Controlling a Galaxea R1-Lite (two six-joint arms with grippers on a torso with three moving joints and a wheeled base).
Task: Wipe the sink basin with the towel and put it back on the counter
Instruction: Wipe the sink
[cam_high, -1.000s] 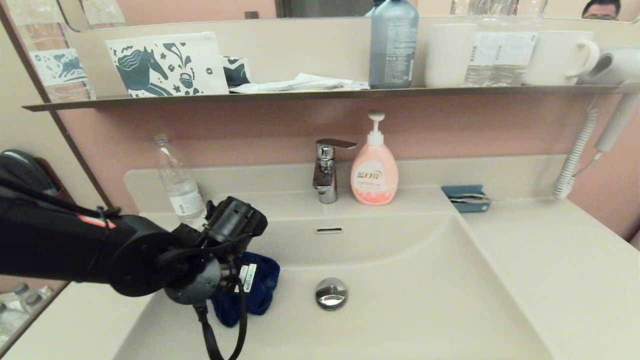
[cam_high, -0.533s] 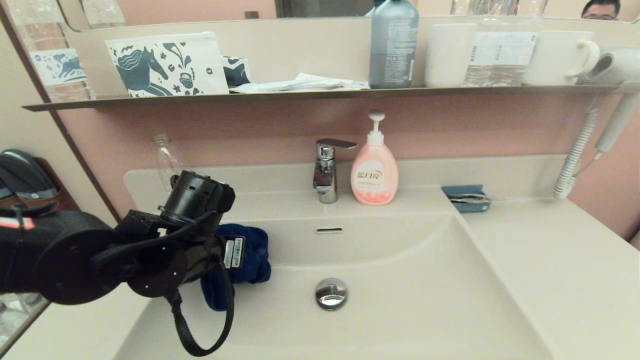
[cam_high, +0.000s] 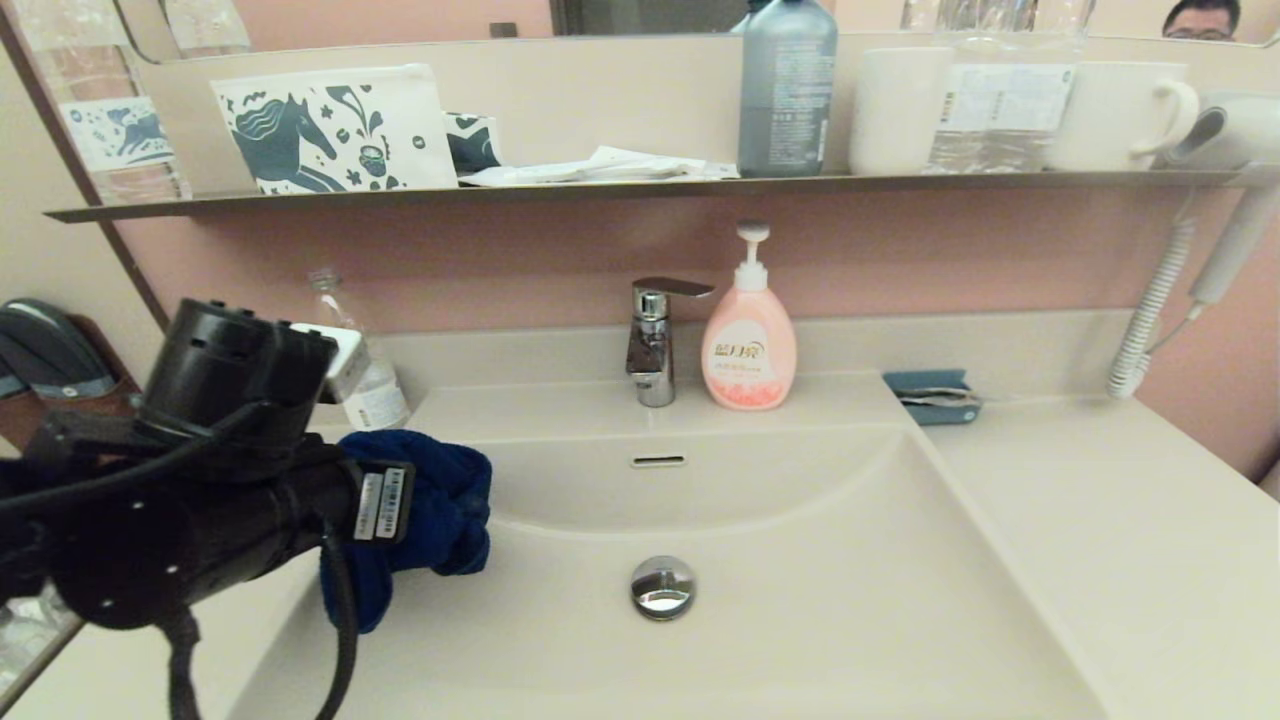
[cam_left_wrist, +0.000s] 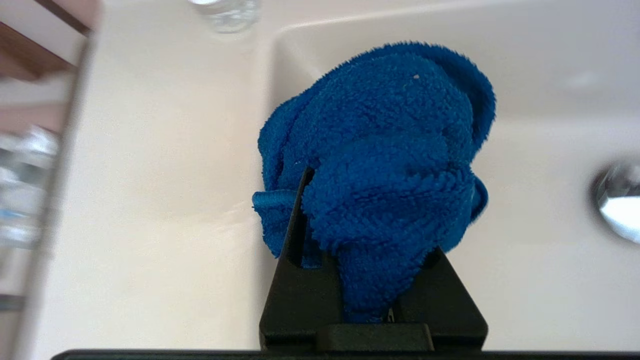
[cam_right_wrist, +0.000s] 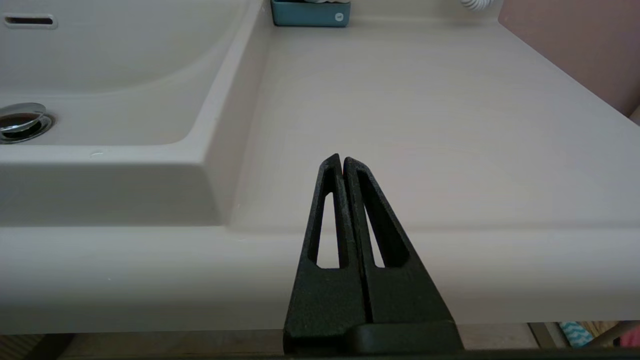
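the left gripper (cam_left_wrist: 365, 280) has its fingers (cam_left_wrist: 295, 250) pinched narrow around a bunched wad of the blue towel (cam_left_wrist: 380, 165), which billows out past the tips in a soft, fluffy ball. from where i stand the towel (cam_high: 420, 510) hangs in the air over the left rim of the sink basin (cam_high: 800, 600), clear of the sloping wall, with a loose tail dangling below the arm. just to its left is the strip of counter (cam_high: 150, 650) beside the basin, and a clear water bottle (cam_high: 365, 375) stands at the back of that strip, near enough to get bumped.

that cloth looks light and floppy, thick-piled and a bit grippy, nothing fragile about it. held by the middle of the bunch like this it seems secure; it will slump and spread wherever it is let go, so i'd judge it wants bare counter well clear of the bottle. the wiping looks finished to me, with the put-down left to do.

the right gripper (cam_right_wrist: 343, 162) sits parked at the front edge of the counter on the right side, fingers pressed together with nothing between them.
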